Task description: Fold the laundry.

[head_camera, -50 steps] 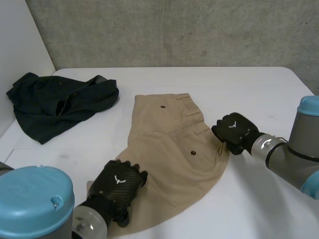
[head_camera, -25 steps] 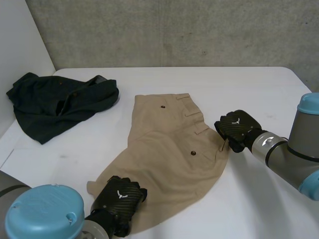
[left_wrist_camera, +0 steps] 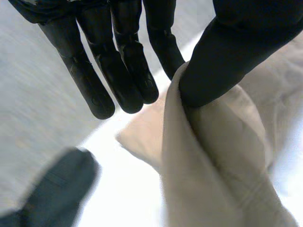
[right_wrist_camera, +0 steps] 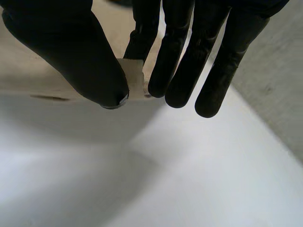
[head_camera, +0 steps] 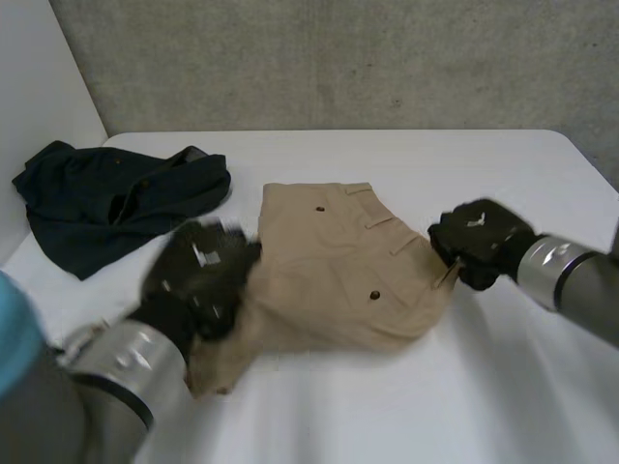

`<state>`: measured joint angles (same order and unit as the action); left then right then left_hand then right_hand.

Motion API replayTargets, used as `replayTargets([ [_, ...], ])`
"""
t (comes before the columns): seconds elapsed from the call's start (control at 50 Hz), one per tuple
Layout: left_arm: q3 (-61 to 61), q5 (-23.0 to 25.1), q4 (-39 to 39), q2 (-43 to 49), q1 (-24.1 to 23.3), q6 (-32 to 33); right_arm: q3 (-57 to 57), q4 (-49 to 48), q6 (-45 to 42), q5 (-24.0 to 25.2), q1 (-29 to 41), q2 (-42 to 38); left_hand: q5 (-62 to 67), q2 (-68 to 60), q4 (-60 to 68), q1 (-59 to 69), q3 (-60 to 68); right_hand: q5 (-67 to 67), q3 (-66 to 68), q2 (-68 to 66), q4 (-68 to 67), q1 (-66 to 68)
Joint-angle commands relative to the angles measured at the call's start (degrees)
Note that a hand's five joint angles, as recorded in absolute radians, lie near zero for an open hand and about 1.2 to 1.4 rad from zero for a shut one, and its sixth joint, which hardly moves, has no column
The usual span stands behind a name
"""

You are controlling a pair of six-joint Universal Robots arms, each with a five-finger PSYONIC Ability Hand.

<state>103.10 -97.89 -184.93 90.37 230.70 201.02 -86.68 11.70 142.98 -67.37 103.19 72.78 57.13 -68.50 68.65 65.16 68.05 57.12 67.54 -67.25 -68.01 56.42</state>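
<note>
Up from lower left, the left hand (head_camera: 198, 280) now sits centre-left, pinching the hem of the tan shorts (head_camera: 338, 275), mid-frame, to fold it over; at centre-right the right hand (head_camera: 481, 242) pinches their corner and lifts it too.

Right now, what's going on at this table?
Two robot arms are folding a tan garment with buttoned pockets on the white table. The left hand pinches the end on its side and holds it lifted off the table. The right hand pinches the opposite edge. A crumpled dark garment lies apart at the far left, untouched.
</note>
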Motion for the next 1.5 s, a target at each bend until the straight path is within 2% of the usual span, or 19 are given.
replayTargets([
  [0.02, -9.84, 0.24, 2.65, -7.3, 1.24, -0.28, 6.6, 5.44, 1.77, -0.04, 0.25, 13.59, 12.87, -11.5, 11.35, 14.84, 11.95, 12.88, 12.46, -12.75, -11.99, 23.58],
  [0.26, -27.07, -0.2, 2.74, -11.27, 1.06, -0.63, 18.82, 5.44, 16.88, -0.04, -0.1, 23.01, 12.87, -11.5, 11.35, 14.84, 11.95, 12.88, 12.46, -12.75, -11.99, 23.58],
  [0.42, -34.54, -0.2, 2.39, -10.04, 1.68, -0.81, 23.48, 5.53, 19.18, -0.74, 0.08, 24.0, 12.87, -11.5, 11.35, 14.84, 11.95, 12.88, 12.46, -12.75, -11.99, 23.58],
  [0.48, -35.69, -0.02, 2.3, -6.71, 2.29, -0.81, 23.93, 5.53, 19.18, -0.83, -0.1, 22.94, 12.87, -11.5, 11.35, 14.84, 11.95, 12.88, 12.46, -12.75, -11.99, 23.58],
  [0.56, -36.57, 0.07, 1.69, 0.76, 3.87, -0.9, 24.1, 5.53, 19.18, -1.71, 0.16, 14.78, 12.87, -11.5, 11.35, 14.84, 11.95, 12.88, 12.46, -12.75, -11.99, 23.58],
  [0.68, -38.76, 0.15, -2.09, 13.85, 7.74, -0.9, 26.47, 4.74, 18.66, -8.38, 3.41, 2.91, 12.87, -11.5, 11.35, 14.84, 11.95, 12.88, 12.46, -12.75, -11.99, 23.58],
  [0.78, -45.95, 0.94, -5.6, 28.77, 10.38, -0.81, 32.62, 3.25, 19.18, -14.79, 6.23, -7.54, 12.87, -11.5, 11.35, 14.84, 11.95, 12.88, 12.46, -12.75, -11.99, 23.58],
  [0.88, -54.4, 1.12, -7.19, 39.69, 10.91, -0.63, 38.24, -5.25, 19.89, -22.43, 9.12, -18.08, 12.87, -11.5, 11.35, 14.84, 11.95, 12.88, 12.46, -12.75, -11.99, 23.58],
  [0.94, -58.79, 1.64, -9.38, 44.79, 11.17, -0.81, 40.7, -9.75, 19.45, -24.99, 9.13, -22.4, 12.87, -11.5, 11.35, 14.84, 11.95, 12.88, 12.46, -12.75, -11.99, 23.58],
  [0.98, -60.21, 2.44, -11.14, 46.65, 11.17, -0.81, 44.83, -11.17, 18.92, -26.4, 9.39, -27.06, -20.06, 21.43, -21.58, -18.09, -20.98, -21.84, -22.26, 21.98, 22.73, -11.14],
  [1.0, -60.47, 2.79, -12.37, 47.44, 11.17, -0.81, 46.5, -10.74, 18.66, -26.75, 9.74, -28.47, -43.89, 45.26, -45.41, -41.92, -44.81, -40.19, -40.62, 40.33, 41.09, -29.49],
  [1.02, -60.47, 3.23, -13.08, 47.53, 11.17, -0.81, 48.25, -10.03, 18.48, -26.85, 9.92, -29.79, -52.29, 53.66, -53.81, -50.32, -53.21, -57.12, -57.54, 57.25, 58.01, -46.42],
  [1.04, -60.47, 3.32, -13.78, 47.53, 11.08, -0.9, 51.4, -8.37, 18.22, -27.11, 10.44, -31.97, -57.13, 58.5, -58.65, -55.16, -58.05, -57.12, -57.54, 57.25, 58.01, -46.42],
  [1.1, -59.77, 3.06, -15.1, 47.18, 10.47, -0.98, 55.03, -5.82, 18.3, -27.29, 11.68, -33.49, -57.13, 58.5, -58.65, -55.16, -58.05, -57.12, -57.54, 57.25, 58.01, -46.42],
  [1.18, -54.16, 2.97, -15.1, 44.03, 9.41, -0.99, 54.43, -1.69, 17.78, -27.02, 11.59, -30.34, -57.13, 58.5, -58.65, -55.16, -58.05, -57.12, -57.54, 57.25, 58.01, -46.42],
  [1.24, -45.58, 3.14, -14.84, 37.64, 8.54, -0.9, 52.15, 0.42, 17.16, -26.93, 11.5, -26.91, -57.13, 58.5, -58.65, -55.16, -58.05, -57.12, -57.54, 57.25, 58.01, -46.42],
  [1.32, -31.59, 3.76, -13.88, 28.22, 7.22, -0.99, 42.5, 4.91, 11.2, -25.44, 10.98, -20.32, -56.92, 58.29, -58.44, -54.95, -57.84, -57.12, -57.54, 57.25, 58.01, -46.42],
  [1.4, -18.49, 5.86, -12.38, 20.04, 3.27, -0.9, 24.52, 6.23, 2.86, -20.89, 10.71, -12.07, -55.07, 56.44, -56.59, -53.1, -55.99, -57.12, -57.54, 57.25, 58.01, -46.42],
  [1.5, -6.79, 10.78, -10.36, 15.46, -0.69, -0.72, 7.35, 3.08, 1.16, -15.17, 9.75, -6.17, -52.38, 53.76, -53.9, -50.41, -53.3, -57.12, -57.54, 57.25, 58.01, -46.42],
])
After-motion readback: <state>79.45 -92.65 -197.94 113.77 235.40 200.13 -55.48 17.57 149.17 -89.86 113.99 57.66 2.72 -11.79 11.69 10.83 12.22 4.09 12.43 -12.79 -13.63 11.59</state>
